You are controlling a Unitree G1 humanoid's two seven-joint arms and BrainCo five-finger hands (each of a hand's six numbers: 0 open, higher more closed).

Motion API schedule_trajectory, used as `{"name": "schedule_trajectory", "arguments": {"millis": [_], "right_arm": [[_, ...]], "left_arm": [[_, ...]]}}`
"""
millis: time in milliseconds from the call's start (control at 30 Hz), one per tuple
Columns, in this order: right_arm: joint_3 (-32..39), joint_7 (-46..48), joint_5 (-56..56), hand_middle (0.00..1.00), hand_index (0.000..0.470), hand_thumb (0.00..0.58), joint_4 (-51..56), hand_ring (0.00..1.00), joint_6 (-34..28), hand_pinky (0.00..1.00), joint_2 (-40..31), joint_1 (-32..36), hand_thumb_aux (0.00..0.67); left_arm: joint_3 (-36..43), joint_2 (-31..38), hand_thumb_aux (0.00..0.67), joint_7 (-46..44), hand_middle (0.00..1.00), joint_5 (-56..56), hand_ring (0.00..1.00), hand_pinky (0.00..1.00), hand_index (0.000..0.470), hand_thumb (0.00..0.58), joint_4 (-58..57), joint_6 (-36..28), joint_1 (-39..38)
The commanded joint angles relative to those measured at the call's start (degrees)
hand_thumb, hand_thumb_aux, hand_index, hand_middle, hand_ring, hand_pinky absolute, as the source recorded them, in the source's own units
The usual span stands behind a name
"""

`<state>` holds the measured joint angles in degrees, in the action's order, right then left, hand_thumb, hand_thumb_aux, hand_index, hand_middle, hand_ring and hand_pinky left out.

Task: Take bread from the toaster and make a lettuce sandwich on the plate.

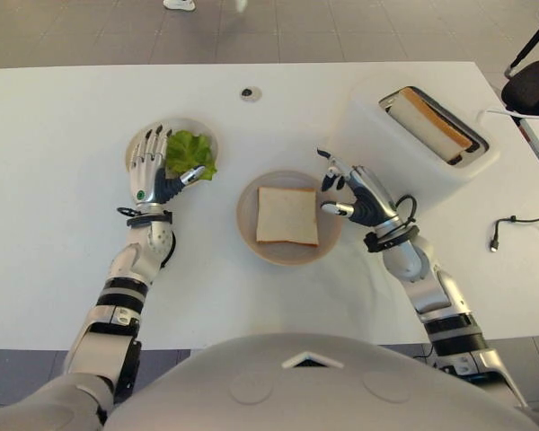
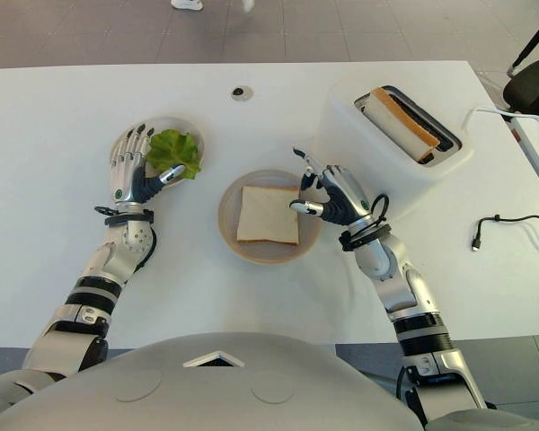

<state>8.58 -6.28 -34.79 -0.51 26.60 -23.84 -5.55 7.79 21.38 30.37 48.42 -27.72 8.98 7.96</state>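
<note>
- Table [image 1: 45, 197], white, carries everything.
- Left hand [image 1: 149, 169] lies over the near-left part of a small plate [image 1: 202, 126]. Its fingers are stretched out and grip nothing, and the thumb touches the lettuce [image 1: 190, 153] lying on that dish.
- Dark round thing [image 1: 250, 92] sits near the far edge.
- Centre plate [image 1: 246, 224] holds one bread slice [image 1: 287, 215], lying flat.
- Right hand [image 1: 357, 193] hovers at that plate's right rim beside the slice, fingers loosely curled around nothing.
- Toaster [image 1: 386, 153] stands just beyond, a second slice [image 1: 436, 121] upright in its slot.
- Cable end [image 1: 496, 244] lies far right.
</note>
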Motion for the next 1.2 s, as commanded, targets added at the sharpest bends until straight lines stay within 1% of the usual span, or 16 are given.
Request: {"name": "schedule_trajectory", "arguments": {"millis": [33, 200, 233, 267, 300, 333, 367, 400, 433, 600, 833, 900, 967, 1100, 1200], "right_arm": [[-0.07, -1.8, -3.14, 0.0, 0.0, 0.0, -1.34, 0.0, -1.22, 0.0, 0.29, 0.92, 0.0], [0.71, -2.72, -3.8, 0.0, 0.0, 0.0, -2.85, 0.0, -0.91, 0.0, 0.99, 0.33, 0.0], [0.93, -2.88, -3.79, 0.0, 0.0, 0.0, -3.08, 0.0, -0.76, 0.0, 1.21, -0.02, 0.0], [1.14, -3.03, -3.85, 0.0, 0.0, 0.0, -3.18, 0.0, -0.68, 0.0, 1.38, -0.24, 0.0], [1.21, -3.22, -3.86, 0.0, 0.0, 0.0, -3.23, 0.0, -0.62, 0.0, 1.49, -0.5, 0.0], [1.31, -3.38, -3.85, 0.0, 0.0, 0.0, -3.18, 0.0, -0.54, 0.0, 1.62, -0.68, 0.0], [1.35, -3.52, -3.88, 0.0, 0.0, 0.0, -3.19, 0.0, -0.54, 0.0, 1.72, -0.77, 0.0], [1.3, -3.69, -3.85, 0.0, 0.0, 0.0, -3.19, 0.0, -0.51, 0.0, 1.76, -0.86, 0.0], [1.28, -3.86, -3.86, 0.0, 0.0, 0.0, -3.13, 0.0, -0.44, 0.0, 1.79, -0.89, 0.0], [1.71, -4.5, -3.84, 0.0, 0.0, 0.0, -2.71, 0.0, -0.33, 0.0, 2.29, -0.99, 0.0], [1.91, -5.03, -3.85, 0.0, 0.0, 0.0, -2.88, 0.0, -0.51, 0.0, 2.59, -1.19, 0.0], [1.73, -5.27, -3.74, 0.0, 0.0, 0.0, -2.97, 0.0, -0.34, 0.0, 2.55, -1.18, 0.0], [1.33, -5.78, -3.48, 0.0, 0.0, 0.0, -3.26, 0.0, -0.09, 0.0, 2.51, -1.3, 0.0], [-0.13, -6.77, -2.52, 0.0, 0.0, 0.0, -5.03, 0.0, -0.2, 0.0, 2.69, -1.03, 0.0], [-1.28, -6.79, -1.79, 0.0, 0.0, 0.0, -5.72, 0.0, 0.0, 0.0, 2.61, -1.06, 0.0]], "left_arm": [[2.2, 3.63, 0.0, -7.34, 0.0, -0.63, 0.0, 0.0, 0.0, 0.0, -1.3, -2.92, -1.48], [2.78, 5.56, 0.0, -11.47, 0.0, -2.41, 0.0, 0.0, 0.0, 0.0, -1.74, -3.89, -0.73], [2.83, 5.93, 0.011, -12.08, 0.0, -2.68, 0.0, 0.0, 0.007, 0.018, -1.96, -4.03, -0.18], [2.9, 6.27, 0.063, -12.55, 0.0, -2.97, 0.0, 0.0, 0.044, 0.104, -2.13, -4.11, 0.26], [3.11, 6.57, 0.179, -13.01, 0.0, -3.22, 0.0, 0.0, 0.125, 0.268, -2.29, -4.05, 0.64], [3.29, 6.84, 0.36, -13.54, 0.0, -3.62, 0.0, 0.0, 0.253, 0.456, -2.31, -3.8, 0.84], [3.35, 7.03, 0.465, -13.89, 0.0, -4.04, 0.0, 0.0, 0.326, 0.526, -1.98, -3.49, 0.83], [3.35, 7.08, 0.631, -14.16, 0.0, -4.54, 0.0, 0.0, 0.442, 0.578, -1.63, -3.08, 0.79], [3.34, 7.12, 0.67, -14.28, 0.0, -5.2, 0.0, 0.0, 0.47, 0.58, -1.08, -2.55, 0.6], [2.86, 6.61, 0.67, -15.91, 0.0, -10.67, 0.0, 0.0, 0.47, 0.58, 0.67, 1.16, -0.18], [1.92, 7.23, 0.67, -16.91, 0.0, -14.09, 0.0, 0.0, 0.47, 0.58, 2.29, 3.06, -0.87], [0.4, 6.95, 0.67, -16.42, 0.0, -16.05, 0.0, 0.0, 0.47, 0.58, 4.61, 4.27, -1.65], [-1.15, 6.03, 0.67, -17.39, 0.0, -20.12, 0.0, 0.0, 0.47, 0.58, 7.19, 7.33, -2.44], [-2.85, 1.81, 0.67, -18.96, 0.0, -28.72, 0.0, 0.0, 0.47, 0.58, 12.09, 13.27, -4.77], [-2.06, -1.28, 0.67, -22.19, 0.0, -34.07, 0.0, 0.0, 0.47, 0.58, 14.37, 17.33, -5.73]]}}
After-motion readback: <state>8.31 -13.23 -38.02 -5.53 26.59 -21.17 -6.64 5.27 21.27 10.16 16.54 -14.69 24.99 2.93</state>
